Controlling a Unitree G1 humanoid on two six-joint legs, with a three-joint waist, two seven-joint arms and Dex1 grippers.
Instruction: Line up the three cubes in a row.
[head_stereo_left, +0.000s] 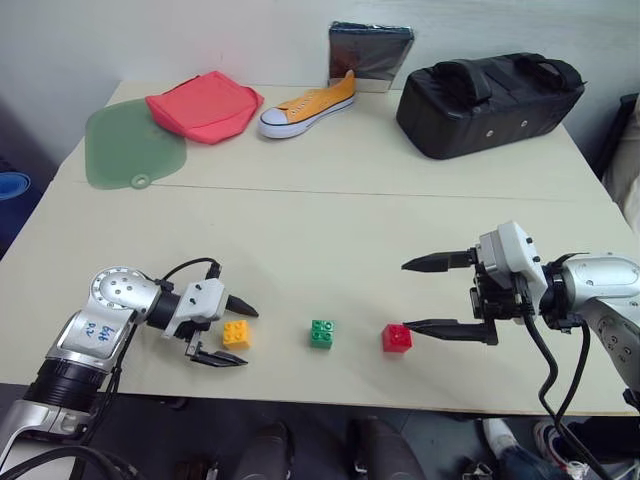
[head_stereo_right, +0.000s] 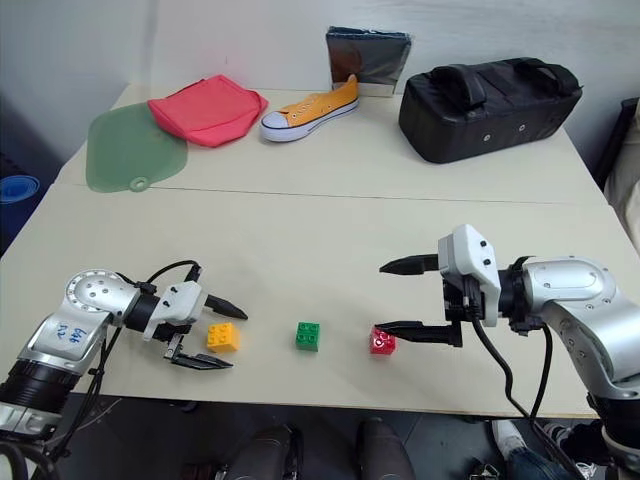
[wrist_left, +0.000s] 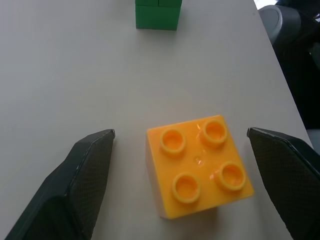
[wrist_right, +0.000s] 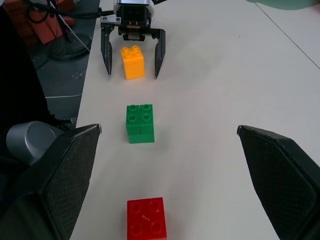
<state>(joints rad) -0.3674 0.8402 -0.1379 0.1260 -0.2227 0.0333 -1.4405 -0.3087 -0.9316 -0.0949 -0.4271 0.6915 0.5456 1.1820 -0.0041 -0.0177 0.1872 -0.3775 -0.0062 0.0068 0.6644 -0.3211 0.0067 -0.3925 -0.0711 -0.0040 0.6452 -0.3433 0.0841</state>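
Observation:
Three studded cubes stand in a row near the table's front edge: yellow-orange (head_stereo_left: 236, 333) on the left, green (head_stereo_left: 321, 333) in the middle, red (head_stereo_left: 396, 338) on the right. My left gripper (head_stereo_left: 247, 337) is open, one finger (wrist_left: 85, 170) on each side of the yellow-orange cube (wrist_left: 197, 172), with a gap on both sides. My right gripper (head_stereo_left: 406, 295) is open just right of the red cube, its lower finger close beside it. The right wrist view looks down the row: red (wrist_right: 146, 217), green (wrist_right: 140, 122), yellow-orange (wrist_right: 132, 61).
At the far side of the table (head_stereo_left: 330, 230) lie a green mat (head_stereo_left: 130, 145), a red pouch (head_stereo_left: 205, 105), an orange sneaker (head_stereo_left: 308, 106), a silver packet (head_stereo_left: 370, 52) and a black bag (head_stereo_left: 490, 100). The cubes sit close to the front edge.

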